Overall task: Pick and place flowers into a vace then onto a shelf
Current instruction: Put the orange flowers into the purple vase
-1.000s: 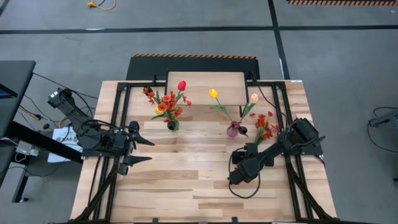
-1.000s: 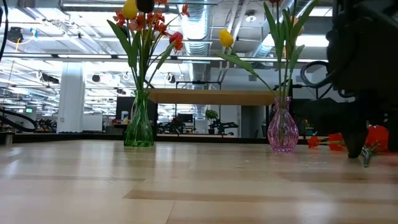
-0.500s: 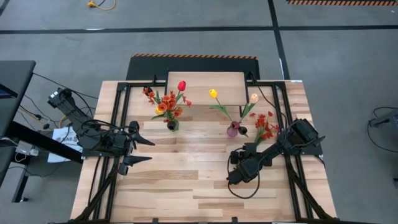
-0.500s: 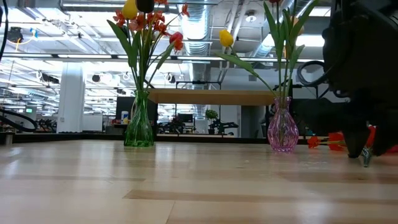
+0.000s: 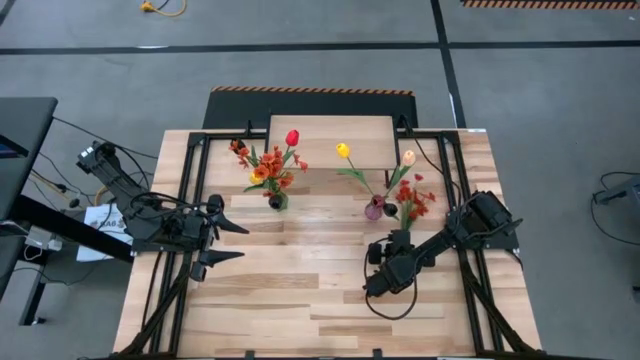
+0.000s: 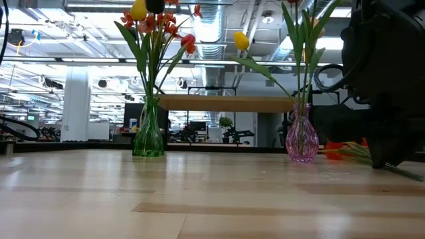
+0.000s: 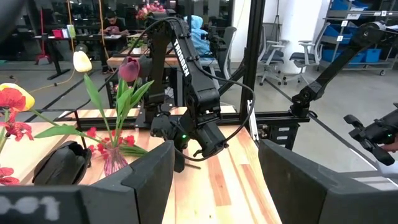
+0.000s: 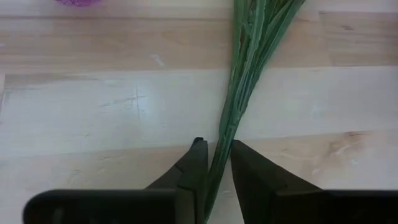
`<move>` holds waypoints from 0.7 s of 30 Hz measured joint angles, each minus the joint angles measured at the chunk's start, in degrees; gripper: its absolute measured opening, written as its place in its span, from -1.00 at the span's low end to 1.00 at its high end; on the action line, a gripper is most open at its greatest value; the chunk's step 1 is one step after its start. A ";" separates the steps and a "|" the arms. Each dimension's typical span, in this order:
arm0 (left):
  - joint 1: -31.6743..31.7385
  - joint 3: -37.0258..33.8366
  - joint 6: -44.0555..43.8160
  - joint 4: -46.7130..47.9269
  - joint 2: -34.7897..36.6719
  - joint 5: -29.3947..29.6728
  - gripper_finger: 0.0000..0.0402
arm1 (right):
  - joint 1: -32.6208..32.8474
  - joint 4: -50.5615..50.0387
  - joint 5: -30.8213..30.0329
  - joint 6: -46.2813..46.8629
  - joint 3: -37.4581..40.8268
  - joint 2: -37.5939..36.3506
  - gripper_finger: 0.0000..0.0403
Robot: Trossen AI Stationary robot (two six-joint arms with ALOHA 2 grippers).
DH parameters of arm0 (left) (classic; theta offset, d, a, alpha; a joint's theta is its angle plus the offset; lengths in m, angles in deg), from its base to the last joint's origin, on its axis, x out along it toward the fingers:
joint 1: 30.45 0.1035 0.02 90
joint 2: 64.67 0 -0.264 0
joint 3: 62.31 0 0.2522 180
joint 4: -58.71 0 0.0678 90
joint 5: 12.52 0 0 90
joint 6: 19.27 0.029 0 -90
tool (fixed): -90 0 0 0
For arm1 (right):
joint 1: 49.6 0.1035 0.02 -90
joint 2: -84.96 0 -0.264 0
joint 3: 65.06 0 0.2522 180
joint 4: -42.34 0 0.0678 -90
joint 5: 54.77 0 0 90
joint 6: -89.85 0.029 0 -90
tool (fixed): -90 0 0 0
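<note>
Okay, my right gripper is clamped on the green stem of the flowers — stem runs up-frame between both fingers; left gripper waits mid-left, jaws apart.

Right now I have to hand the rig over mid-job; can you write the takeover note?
Right gripper: closed around the green stem of the red-orange spray, low over the table beside the pink vase.
Left gripper: open, empty, waiting at the table's left side.
Green vase: holds a full bunch, stands on the table in front of the shelf.
Pink vase: holds a few tulips.
Done: most flowers are in vases.
Left: put the spray in the pink vase, then probably move both vases onto the shelf.
</note>
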 joint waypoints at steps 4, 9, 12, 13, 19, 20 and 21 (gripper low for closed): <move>0.01 0.00 0.00 0.00 0.00 0.00 0.12 | 0.00 0.21 0.00 0.00 0.07 0.00 -0.69; 0.00 0.00 -0.02 0.00 0.00 0.00 0.12 | 0.01 0.44 0.01 0.00 0.07 0.00 -0.72; 0.02 0.00 -0.02 0.01 0.00 0.00 0.12 | 0.00 0.46 0.04 0.31 0.07 0.02 -0.76; 0.02 0.00 -0.02 0.01 0.00 0.00 0.12 | 0.00 0.46 0.04 0.49 0.07 0.02 -0.77; 0.02 0.00 -0.02 0.02 0.00 0.00 0.12 | 0.02 0.30 0.13 0.74 0.07 0.04 -0.90; 0.02 0.00 -0.02 0.02 0.00 0.00 0.12 | 0.02 0.26 0.13 0.77 0.07 0.04 -0.93; 0.02 0.00 -0.02 0.02 0.00 0.00 0.12 | 0.02 0.22 0.11 0.90 0.07 0.04 -0.95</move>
